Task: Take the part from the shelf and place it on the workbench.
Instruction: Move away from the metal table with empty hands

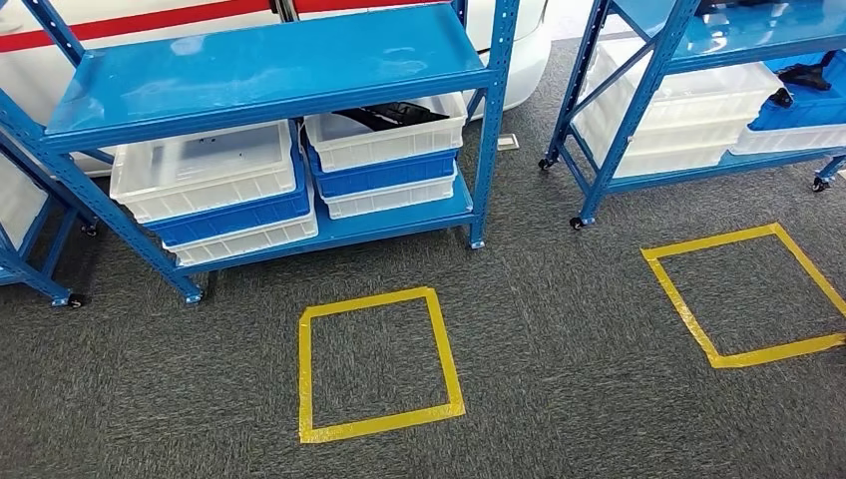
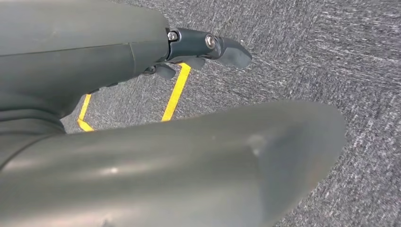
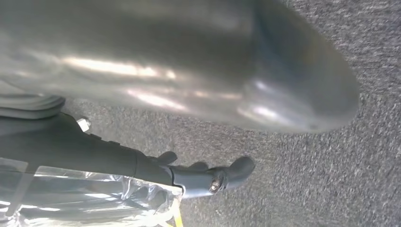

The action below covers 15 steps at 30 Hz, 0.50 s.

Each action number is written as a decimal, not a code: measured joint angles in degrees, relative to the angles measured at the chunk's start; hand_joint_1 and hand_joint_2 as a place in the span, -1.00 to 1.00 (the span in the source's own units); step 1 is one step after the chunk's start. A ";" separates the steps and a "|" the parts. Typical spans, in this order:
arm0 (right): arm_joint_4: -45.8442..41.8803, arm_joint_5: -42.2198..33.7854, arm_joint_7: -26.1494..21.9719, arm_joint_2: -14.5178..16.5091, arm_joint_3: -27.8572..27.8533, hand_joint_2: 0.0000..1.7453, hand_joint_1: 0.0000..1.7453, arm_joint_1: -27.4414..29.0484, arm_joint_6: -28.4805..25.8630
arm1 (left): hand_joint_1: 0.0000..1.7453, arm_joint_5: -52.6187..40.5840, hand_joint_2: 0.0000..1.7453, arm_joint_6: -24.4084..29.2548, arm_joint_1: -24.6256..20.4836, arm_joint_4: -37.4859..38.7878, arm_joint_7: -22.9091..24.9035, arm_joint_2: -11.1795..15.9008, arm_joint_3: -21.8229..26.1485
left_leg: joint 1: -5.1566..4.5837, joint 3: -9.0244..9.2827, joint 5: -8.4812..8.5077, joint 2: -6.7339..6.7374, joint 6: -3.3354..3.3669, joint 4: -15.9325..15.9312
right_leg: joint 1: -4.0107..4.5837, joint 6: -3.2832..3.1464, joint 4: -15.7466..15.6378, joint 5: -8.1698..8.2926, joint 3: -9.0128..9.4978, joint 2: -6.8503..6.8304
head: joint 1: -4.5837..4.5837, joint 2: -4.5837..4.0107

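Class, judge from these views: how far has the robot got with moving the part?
Nothing looks finished. A black part lies in a white bin on the blue shelf. The left robot hand hangs empty over carpet; clear plastic sits beside the right robot hand, grip unclear. Placing on the workbench remains.

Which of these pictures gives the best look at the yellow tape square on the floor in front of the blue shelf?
The head view: the yellow tape square lies whole on the carpet before the blue shelf. The left wrist view catches some yellow tape strips beyond the left hand, and the right wrist view catches a sliver.
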 joint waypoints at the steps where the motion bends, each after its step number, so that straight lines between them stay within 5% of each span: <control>1: 0.01 0.02 -0.04 0.03 -0.07 -1.00 -1.00 0.00 0.00 | -1.00 -0.04 -1.00 0.03 0.00 0.00 0.01 0.02 0.00 | 0.20 -1.53 -1.93 0.20 -0.44 3.38 | 0.10 -0.17 0.01 -0.05 0.06 -0.01 | -0.10 0.00; 3: 0.04 0.04 -0.12 0.07 -0.21 -1.00 -1.00 0.03 0.00 | -1.00 -0.15 -1.00 0.09 0.01 0.00 0.04 0.02 0.00 | 0.60 -5.35 -5.37 0.47 -1.03 11.06 | 0.32 -0.37 0.04 -0.15 0.10 -0.07 | -0.19 0.00; 5: 0.05 0.03 -0.14 0.06 -0.31 -1.00 -1.00 0.06 0.01 | -1.00 -0.22 -1.00 0.11 0.07 0.01 0.10 0.02 0.00 | 0.81 -6.74 -4.93 0.61 -1.01 13.09 | 0.56 -0.48 0.06 -0.26 0.22 -0.06 | -0.20 0.00; 8: 0.07 0.02 -0.17 0.23 -0.34 -1.00 -1.00 0.07 0.00 | -1.00 -0.27 -1.00 0.12 0.02 -0.02 0.15 0.13 0.00 | 0.52 -1.95 1.13 0.78 0.34 2.50 | 0.95 -0.47 -0.02 -0.50 0.72 0.03 | -0.13 0.00; 10: 0.10 -0.02 -0.22 0.40 -0.36 -1.00 -1.00 0.04 0.00 | -1.00 -0.34 -1.00 0.15 -0.07 -0.04 0.17 0.32 -0.01 | -0.02 0.35 2.84 1.06 1.37 -2.44 | 1.03 -0.20 -0.11 -0.65 0.87 0.00 | -0.05 0.00; 14: 0.15 -0.15 -0.40 0.72 -0.45 -1.00 -1.00 0.04 0.00 | -1.00 -0.34 1.00 0.39 -0.03 -0.04 0.44 0.36 0.00 | -0.18 1.48 3.60 0.98 2.66 -4.79 | 1.33 0.67 -0.06 -1.01 0.90 -0.23 | -0.07 0.00; 15: 0.15 -0.20 -0.48 0.71 -0.57 -0.50 -1.00 0.04 0.00 | -1.00 -0.33 1.00 0.50 -0.05 -0.04 0.48 0.33 0.00 | -0.01 1.94 4.07 0.96 3.02 -5.67 | 1.45 0.62 1.68 -1.93 0.06 -0.17 | -0.01 0.00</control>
